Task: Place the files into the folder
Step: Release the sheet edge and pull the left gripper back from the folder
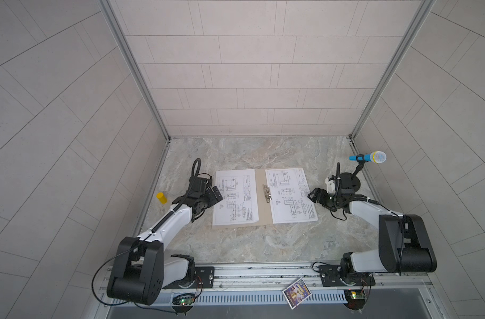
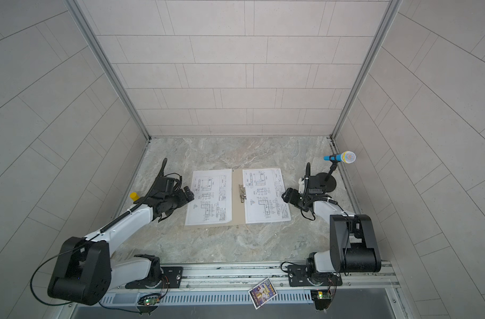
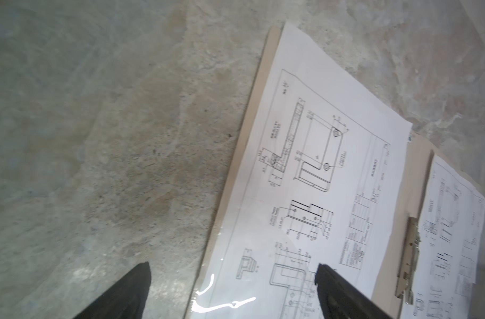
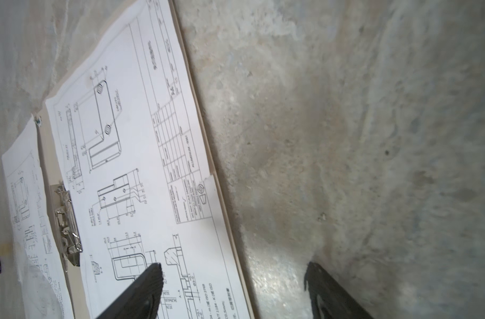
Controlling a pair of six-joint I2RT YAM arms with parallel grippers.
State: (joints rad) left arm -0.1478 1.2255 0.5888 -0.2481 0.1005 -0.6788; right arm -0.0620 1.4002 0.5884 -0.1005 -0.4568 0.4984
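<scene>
1. Folder (image 1: pixel 264 214) lies open and flat at the middle of the table (image 1: pixel 263 243), metal clip (image 1: pixel 266 193) on its spine.
2. Files (image 1: pixel 235 197) rest inside it, one sheet at 9 and one at 3 o'clock of the clip.
3. Left gripper (image 1: pixel 216 195) is at the folder's 9 o'clock edge, jaws spread wide, holding nothing.
4. Right gripper (image 1: pixel 313 194) is at the 3 o'clock edge, jaws apart and empty, one finger over the sheet, one over the table.

Left claw (image 1: pixel 216 196) low, jaws spread; right claw (image 1: pixel 313 195) low, jaws spread.
</scene>
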